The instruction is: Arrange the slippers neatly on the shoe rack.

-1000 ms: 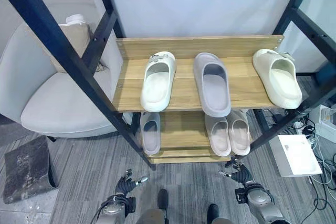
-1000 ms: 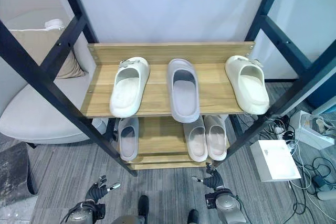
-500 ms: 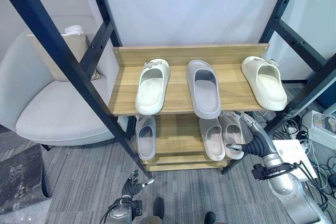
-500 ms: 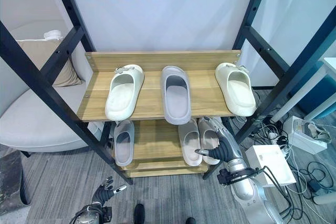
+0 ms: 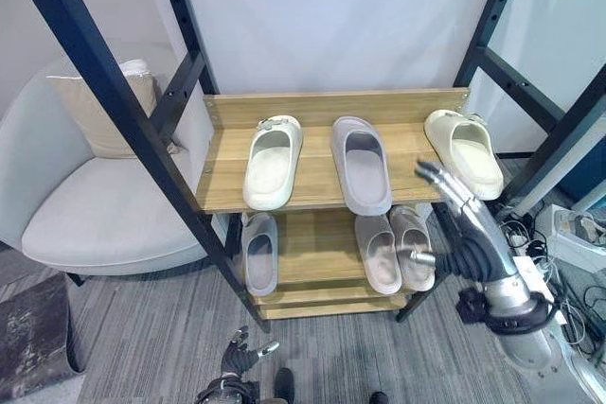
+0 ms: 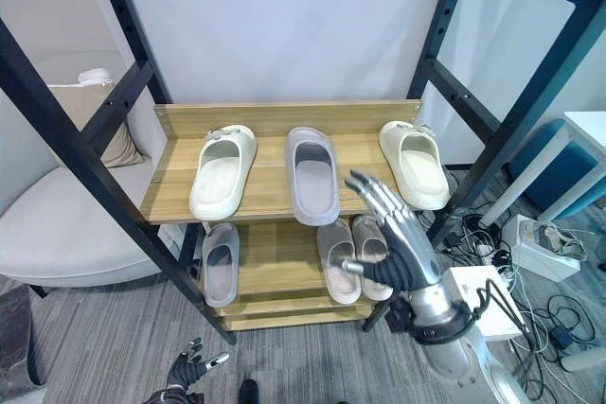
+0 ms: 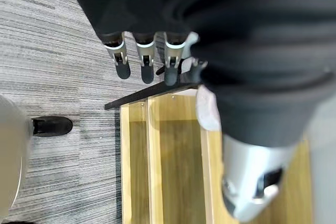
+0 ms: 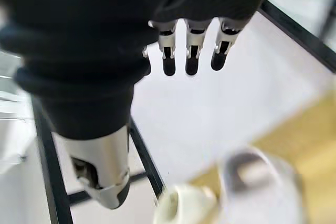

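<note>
The wooden shoe rack has three shelves. Its top shelf holds a cream slipper on the left, a grey slipper in the middle and a second cream slipper on the right. Below lie a grey slipper and a beige pair, side by side. My right hand is raised, open, in front of the rack's right part, between the grey and right cream slippers, holding nothing. In the right wrist view its fingers are straight. My left hand hangs low by the floor, open.
A pale grey armchair with a beige cushion stands left of the rack. Black metal frame bars cross in front on the left and right. A white box and cables lie on the floor at the right.
My right hand has risen from the floor past the lower shelves to the height of the top shelf's front edge. The camera has tilted up. The slippers have not moved.
</note>
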